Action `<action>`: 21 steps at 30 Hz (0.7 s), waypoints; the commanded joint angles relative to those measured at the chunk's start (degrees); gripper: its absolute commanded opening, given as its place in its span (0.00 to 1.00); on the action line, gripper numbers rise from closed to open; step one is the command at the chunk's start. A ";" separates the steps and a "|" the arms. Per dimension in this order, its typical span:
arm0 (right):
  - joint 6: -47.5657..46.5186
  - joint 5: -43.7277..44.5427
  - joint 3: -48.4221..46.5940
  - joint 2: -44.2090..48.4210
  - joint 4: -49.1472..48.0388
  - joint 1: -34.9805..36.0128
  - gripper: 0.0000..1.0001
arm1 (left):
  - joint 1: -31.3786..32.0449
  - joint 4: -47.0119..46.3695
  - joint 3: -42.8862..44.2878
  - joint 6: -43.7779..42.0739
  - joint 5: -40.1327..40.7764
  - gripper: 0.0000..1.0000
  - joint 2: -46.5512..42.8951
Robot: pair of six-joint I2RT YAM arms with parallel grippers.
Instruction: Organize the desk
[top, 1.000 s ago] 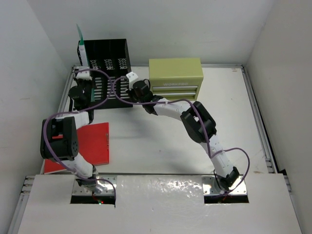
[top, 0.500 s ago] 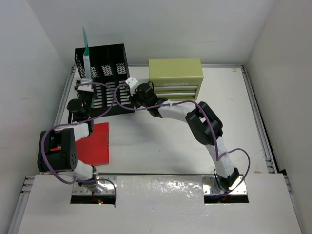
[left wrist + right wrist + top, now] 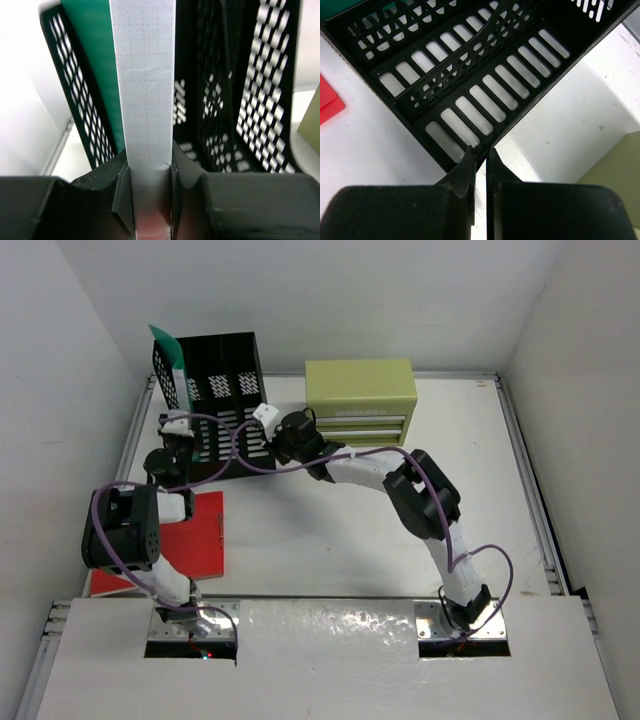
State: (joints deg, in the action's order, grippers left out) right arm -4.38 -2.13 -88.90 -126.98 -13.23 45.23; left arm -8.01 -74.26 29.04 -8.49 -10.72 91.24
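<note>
My left gripper (image 3: 172,427) is shut on a book with a green cover (image 3: 166,350) and a white grid-paper edge (image 3: 142,90). It holds the book upright, leaning left, in the leftmost slot of the black mesh file rack (image 3: 222,365). In the left wrist view the gripper (image 3: 148,155) clamps the book's lower edge, and the rack (image 3: 260,90) fills the background. My right gripper (image 3: 268,416) is closed on the front right corner of the rack's slotted base (image 3: 485,100), fingers (image 3: 465,167) almost together. The white desk (image 3: 400,540) carries everything.
An olive-green drawer box (image 3: 360,400) stands right of the rack, also showing at the right edge of the right wrist view (image 3: 620,170). A red folder (image 3: 195,535) lies flat at the front left of the desk. White walls enclose the desk.
The green book has sunk lower into the leftmost slot and its top now leans left. My left gripper came slightly nearer. The right gripper stays at the rack's base.
</note>
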 commanded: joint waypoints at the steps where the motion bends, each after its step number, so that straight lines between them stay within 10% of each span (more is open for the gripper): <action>1: -1.25 -8.59 3.74 -0.82 11.39 2.76 0.00 | -1.04 -14.24 -1.00 1.20 1.40 0.00 1.65; 9: 1.47 -7.55 2.07 -1.78 11.30 2.67 0.00 | -2.54 -5.58 -2.85 1.81 -1.67 0.02 -0.70; 13: 6.12 -3.94 1.89 -1.26 9.28 2.76 0.06 | -2.62 10.94 2.32 1.37 -2.37 0.44 -5.89; 21: 11.49 3.26 -2.41 -0.20 12.44 2.14 0.15 | -2.63 37.85 8.92 -0.91 -8.78 0.57 -16.87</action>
State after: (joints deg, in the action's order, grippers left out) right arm 3.33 -2.37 -90.21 -126.37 -10.28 47.09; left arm -10.24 -46.94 35.31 -8.75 -15.31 77.93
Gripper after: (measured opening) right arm 0.139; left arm 0.565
